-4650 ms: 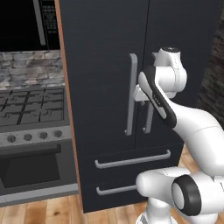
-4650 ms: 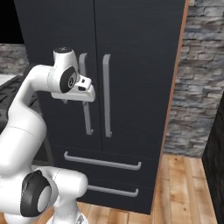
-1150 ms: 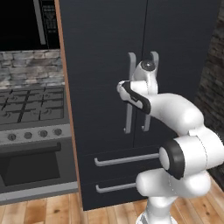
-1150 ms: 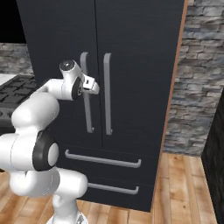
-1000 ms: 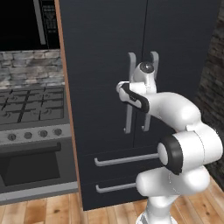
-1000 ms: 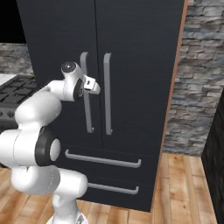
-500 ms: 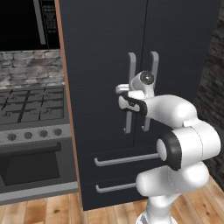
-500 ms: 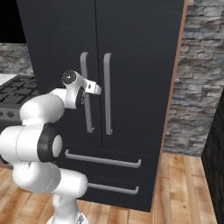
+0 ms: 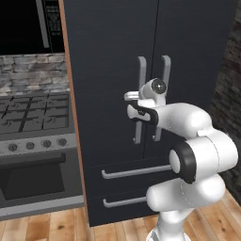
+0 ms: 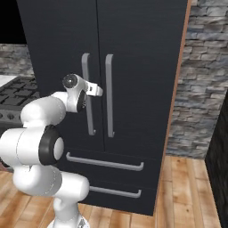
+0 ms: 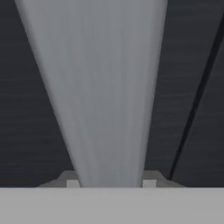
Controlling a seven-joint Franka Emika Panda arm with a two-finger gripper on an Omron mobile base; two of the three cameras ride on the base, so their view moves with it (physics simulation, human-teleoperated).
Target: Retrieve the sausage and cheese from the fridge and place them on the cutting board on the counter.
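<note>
The fridge (image 9: pixel 155 70) stands shut straight ahead of the claw (image 11: pixel 111 181), sausage and cheese presumably behind its doors. The step in hand is opening it. The claw is clamped on the left door handle (image 9: pixel 140 99), which runs between its tips; a second ago its fingers stood apart. Next, probably, a pull swinging the door outward.

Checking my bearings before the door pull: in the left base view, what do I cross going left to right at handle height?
Stove → fridge left door → gripper, shut on the left door handle → right door handle → stone wall.
</note>
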